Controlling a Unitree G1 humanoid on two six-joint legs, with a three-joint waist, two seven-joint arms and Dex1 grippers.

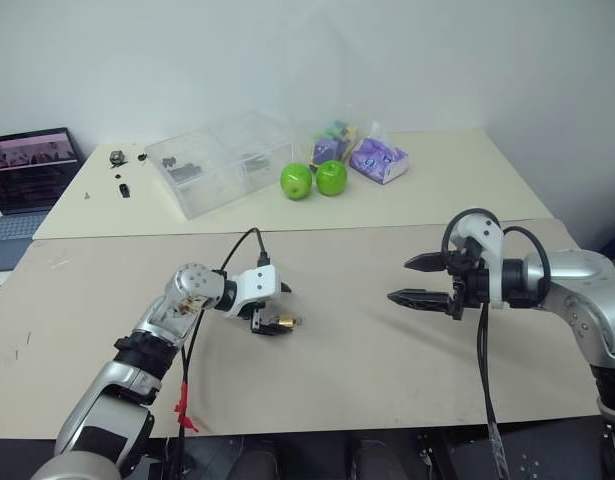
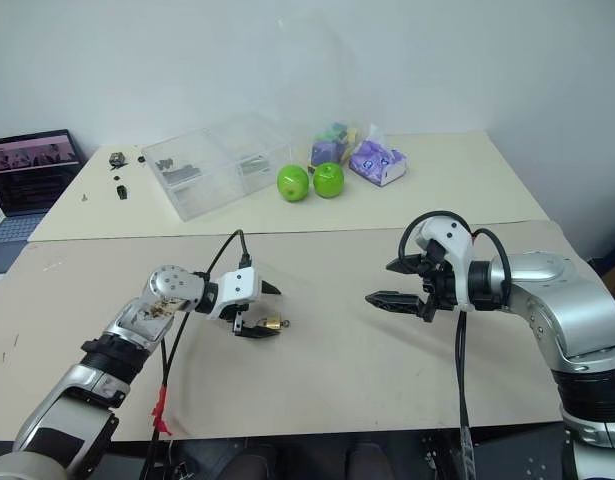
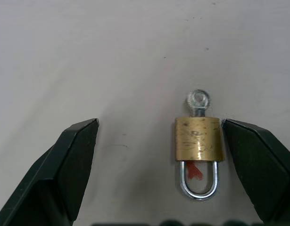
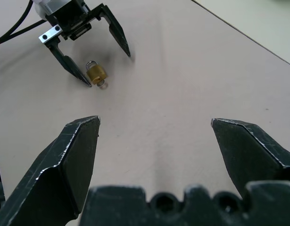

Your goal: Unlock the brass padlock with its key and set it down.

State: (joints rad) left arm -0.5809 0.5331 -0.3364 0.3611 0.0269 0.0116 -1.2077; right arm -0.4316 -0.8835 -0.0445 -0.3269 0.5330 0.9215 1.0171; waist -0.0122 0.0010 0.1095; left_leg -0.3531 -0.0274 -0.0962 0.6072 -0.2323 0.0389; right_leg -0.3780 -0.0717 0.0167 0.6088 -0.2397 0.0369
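The brass padlock (image 3: 198,139) lies flat on the beige table (image 1: 367,370), its silver shackle (image 3: 199,193) shut around a tiny red scrap. The key (image 3: 198,100) sticks out of the end of the body opposite the shackle, showing its round silver head. My left gripper (image 1: 280,308) is low over the table and open, straddling the padlock. One fingertip (image 3: 229,126) sits right at the corner of the brass body; I cannot tell whether they touch. Off to the right, my right gripper (image 1: 399,279) hovers open and holds nothing, pointing towards the padlock (image 4: 96,72).
On the far table stand a clear plastic box (image 1: 222,160), two green apples (image 1: 296,181), purple packets (image 1: 379,158) and small dark parts (image 1: 119,158). A laptop (image 1: 27,170) sits at the far left. A seam (image 1: 387,227) divides the two tables.
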